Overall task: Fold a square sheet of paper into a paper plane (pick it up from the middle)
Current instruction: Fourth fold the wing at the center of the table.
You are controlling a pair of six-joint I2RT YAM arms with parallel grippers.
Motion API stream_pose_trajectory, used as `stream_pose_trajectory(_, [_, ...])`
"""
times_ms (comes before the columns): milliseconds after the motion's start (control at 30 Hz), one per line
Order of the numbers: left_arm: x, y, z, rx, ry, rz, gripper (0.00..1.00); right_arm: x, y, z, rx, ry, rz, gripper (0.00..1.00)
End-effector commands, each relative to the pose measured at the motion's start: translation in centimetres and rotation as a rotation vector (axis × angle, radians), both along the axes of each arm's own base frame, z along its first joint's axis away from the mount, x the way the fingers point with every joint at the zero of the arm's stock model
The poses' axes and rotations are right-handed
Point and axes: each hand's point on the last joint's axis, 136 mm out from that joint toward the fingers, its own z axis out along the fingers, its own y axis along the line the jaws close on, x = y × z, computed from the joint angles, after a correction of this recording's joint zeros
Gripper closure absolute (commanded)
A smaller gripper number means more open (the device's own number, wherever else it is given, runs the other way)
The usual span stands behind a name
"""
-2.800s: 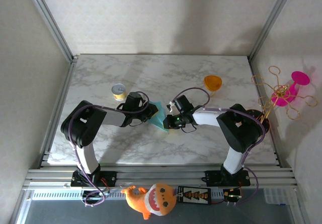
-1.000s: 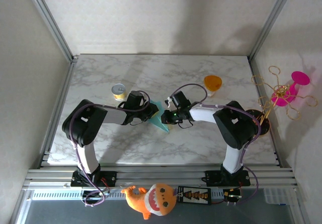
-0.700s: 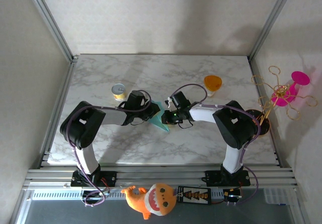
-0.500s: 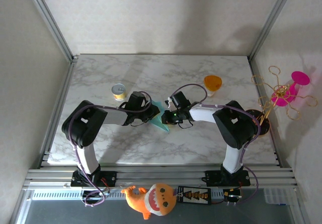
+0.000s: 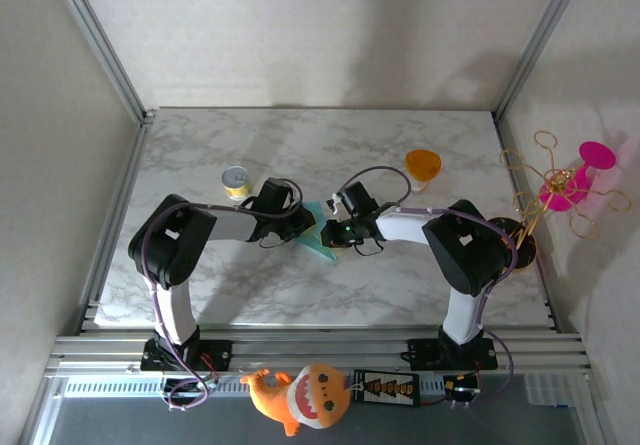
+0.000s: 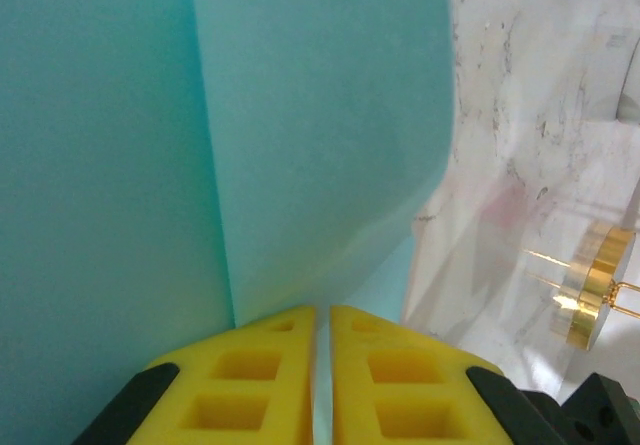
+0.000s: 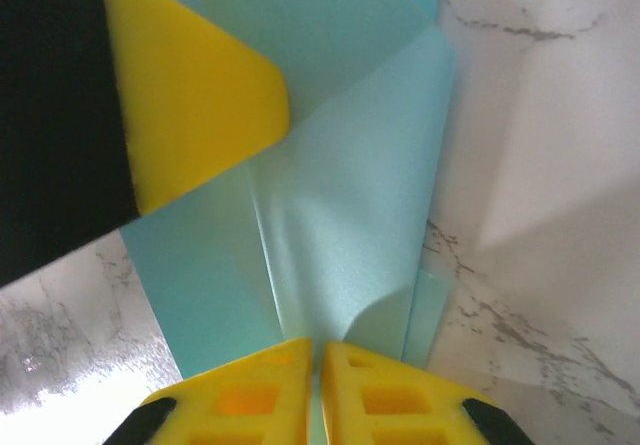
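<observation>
Teal-blue and very thin, the square sheet of paper sits mid-table on the white marble tabletop, pressed down by the fingertips of both arms. My left gripper has its yellow pads nearly shut and resting on top of the sheet, with a sliver of paper showing in the slit between them. My right gripper presses down on the sheet in the same way.

The risk I see is a tear or a crooked crease. With both grippers pressing on such flimsy stock so close together, any pull apart could rip it, and an uneven push could buckle it off the fold line. From the right wrist, one of the left gripper's yellow fingers overlaps the sheet, so a careless move could knock the two grippers together. A slip of either gripper would likely let the folds spring open.

The paper is already part-folded. Overlapping flaps meet along a straight crease, and from overhead the shape narrows to a point toward the near edge. It bows slightly by my right pads.
</observation>
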Motion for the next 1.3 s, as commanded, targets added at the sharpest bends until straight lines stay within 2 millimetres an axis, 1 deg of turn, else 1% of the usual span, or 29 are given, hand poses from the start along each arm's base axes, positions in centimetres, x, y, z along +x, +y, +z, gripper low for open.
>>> stream_pose_trajectory(0, [2.0, 3.3, -2.0, 0.134, -0.002, 0.046, 0.87, -2.8, -3.7, -4.5, -0.198, 0.097, 0.007, 0.86])
stream_pose_trajectory(133, [3.5, 4.4, -2.0, 0.181, -0.019, 0.048, 0.87, -3.1, -4.3, -4.8, -0.228, 0.095, 0.024, 0.86])
stream_pose_trajectory(267, [5.3, 5.3, -1.5, 0.217, -0.045, 0.050, 0.86, -3.3, -4.9, -4.8, -0.256, 0.086, 0.042, 0.86])
stream_pose_trajectory(400, [7.0, 5.9, -1.4, 0.237, -0.062, 0.047, 0.86, -3.3, -5.0, -4.7, -0.261, 0.078, 0.055, 0.86])
stream_pose_trajectory(500, [7.9, 6.5, -1.6, 0.272, -0.061, 0.047, 0.86, -3.3, -5.0, -4.6, -0.260, 0.073, 0.055, 0.86])
stream_pose_trajectory(567, [8.2, 7.2, -1.7, 0.294, -0.060, 0.052, 0.86, -3.2, -4.9, -4.4, -0.257, 0.067, 0.056, 0.86])
stream_pose_trajectory(633, [8.5, 7.4, -1.5, 0.297, -0.063, 0.050, 0.86, -3.2, -4.9, -4.3, -0.254, 0.063, 0.057, 0.86])
stream_pose_trajectory(733, [9.0, 7.3, -0.1, 0.286, -0.093, 0.039, 0.86, -3.0, -4.6, -4.0, -0.239, 0.053, 0.065, 0.86])
stream_pose_trajectory(833, [9.3, 6.9, 2.6, 0.263, -0.145, 0.031, 0.85, -2.9, -4.2, -3.3, -0.218, 0.035, 0.082, 0.86])
stream_pose_trajectory(933, [8.9, 6.3, 5.6, 0.218, -0.198, 0.028, 0.84, -2.9, -3.7, -2.6, -0.185, 0.017, 0.108, 0.85])
stream_pose_trajectory(967, [8.5, 5.9, 6.4, 0.197, -0.209, 0.023, 0.84, -2.8, -3.4, -2.3, -0.172, 0.010, 0.113, 0.85])
stream_pose_trajectory(1033, [7.5, 5.1, 7.1, 0.171, -0.217, 0.015, 0.84, -2.6, -2.9, -1.7, -0.146, 0.001, 0.123, 0.85])
stream_pose_trajectory(1133, [5.5, 3.7, 6.6, 0.127, -0.200, 0.003, 0.84, -2.4, -2.1, -0.8, -0.104, -0.011, 0.130, 0.85])
stream_pose_trajectory(1267, [3.6, 2.0, 4.9, 0.096, -0.162, -0.014, 0.85, -1.8, -1.2, 0.5, -0.046, -0.030, 0.128, 0.84])
